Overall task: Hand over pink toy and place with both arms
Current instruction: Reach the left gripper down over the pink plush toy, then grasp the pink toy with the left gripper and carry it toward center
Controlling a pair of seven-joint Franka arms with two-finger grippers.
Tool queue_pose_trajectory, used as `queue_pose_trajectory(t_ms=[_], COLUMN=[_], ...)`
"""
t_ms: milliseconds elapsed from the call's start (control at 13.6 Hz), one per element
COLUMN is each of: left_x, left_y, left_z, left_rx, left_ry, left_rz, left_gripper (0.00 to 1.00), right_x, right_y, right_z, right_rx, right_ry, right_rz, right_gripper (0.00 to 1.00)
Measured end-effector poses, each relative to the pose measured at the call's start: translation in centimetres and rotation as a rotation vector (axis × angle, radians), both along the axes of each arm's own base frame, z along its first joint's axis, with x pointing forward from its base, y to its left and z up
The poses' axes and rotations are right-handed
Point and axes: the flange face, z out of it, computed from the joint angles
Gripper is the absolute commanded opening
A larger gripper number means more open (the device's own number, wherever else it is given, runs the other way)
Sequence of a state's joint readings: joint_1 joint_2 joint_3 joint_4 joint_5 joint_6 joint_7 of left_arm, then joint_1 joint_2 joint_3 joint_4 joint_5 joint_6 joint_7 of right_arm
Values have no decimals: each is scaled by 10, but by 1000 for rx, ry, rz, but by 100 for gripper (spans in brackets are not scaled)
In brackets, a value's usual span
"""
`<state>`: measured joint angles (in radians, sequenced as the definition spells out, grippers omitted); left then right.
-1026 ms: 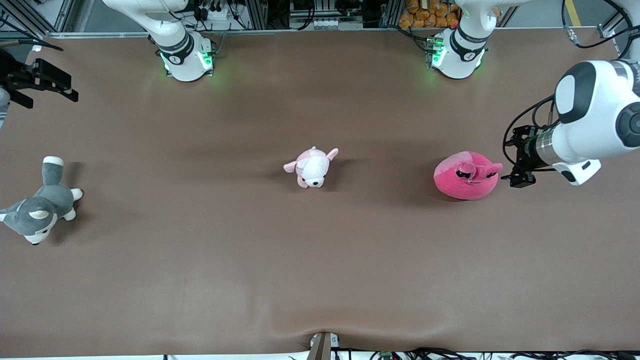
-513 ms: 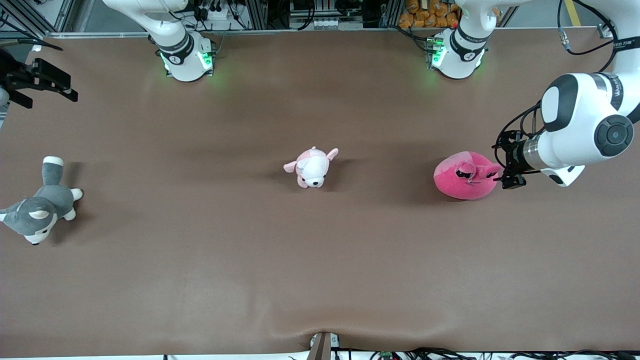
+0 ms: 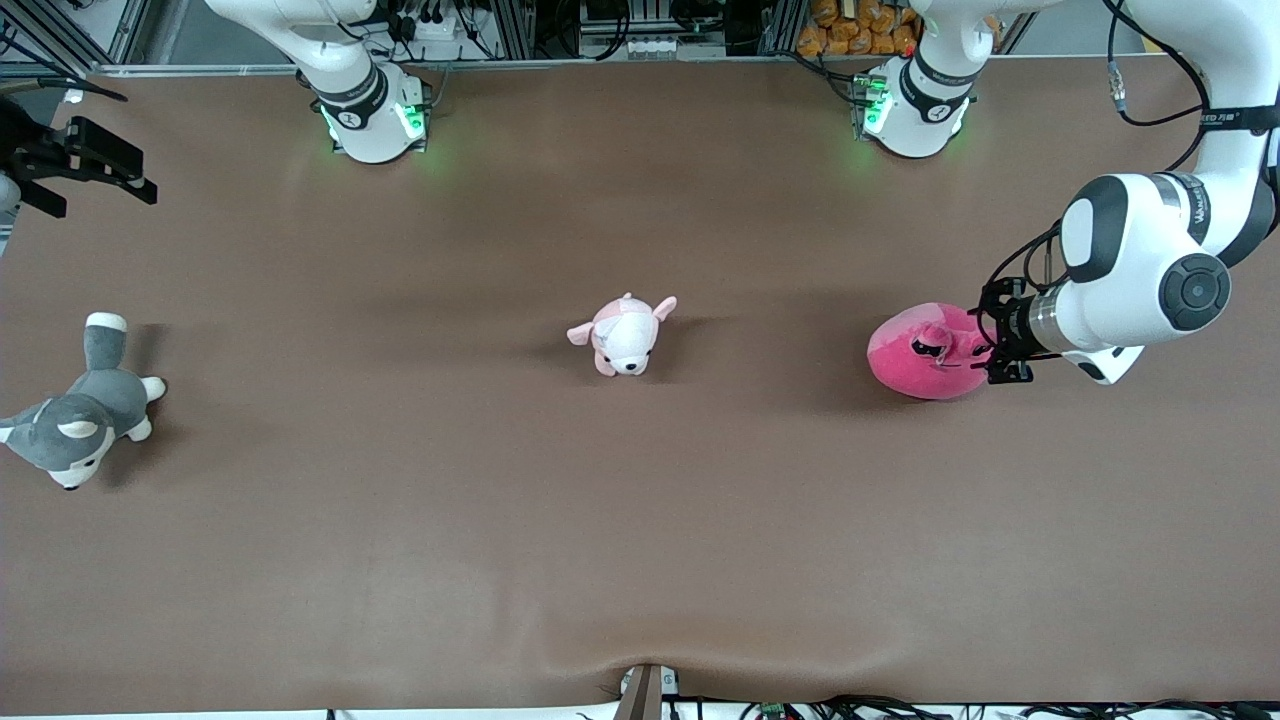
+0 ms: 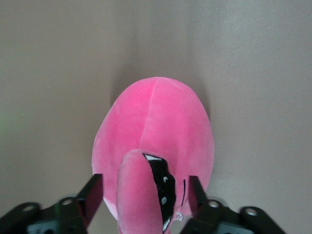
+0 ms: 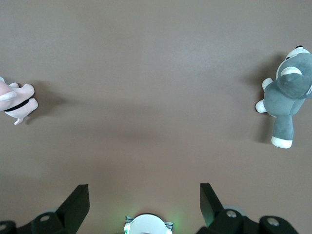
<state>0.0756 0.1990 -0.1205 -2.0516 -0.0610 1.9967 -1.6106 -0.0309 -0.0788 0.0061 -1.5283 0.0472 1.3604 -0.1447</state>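
Low, left end effector (image 3: 992, 352) open astride pink toy (image 3: 930, 352), away from table (image 3: 640, 560) edge, right end effector (image 3: 75, 165) open, waiting.

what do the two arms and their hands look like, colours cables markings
Both arms are glossy white with thick rounded joints. The left arm has black joint caps, a silvery wrist band, grey lettering on its link and loose black cables. Its left hand is black with flat fingers. The right hand is black too. Both bases glow green.
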Motion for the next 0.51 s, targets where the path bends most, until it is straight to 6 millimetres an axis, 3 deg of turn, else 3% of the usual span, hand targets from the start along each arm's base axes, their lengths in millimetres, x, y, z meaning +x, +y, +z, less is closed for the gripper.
queue_pose_trajectory(t_ms=[147,220,513], left_x=[0,0,8], left_y=[1,2,-6], left_z=[-1,-1,12], left_rx=[0,0,-85], left_ry=[1,-1,-20], left_rz=[2,4,66], left_gripper=[6,0,0], right_x=[0,1,3], right_y=[0,-1,-2], right_z=[-1,-2,-4], right_rx=[0,0,0], right_ry=[2,4,10], right_rz=[-1,-1,-5], right_gripper=[100,100,100])
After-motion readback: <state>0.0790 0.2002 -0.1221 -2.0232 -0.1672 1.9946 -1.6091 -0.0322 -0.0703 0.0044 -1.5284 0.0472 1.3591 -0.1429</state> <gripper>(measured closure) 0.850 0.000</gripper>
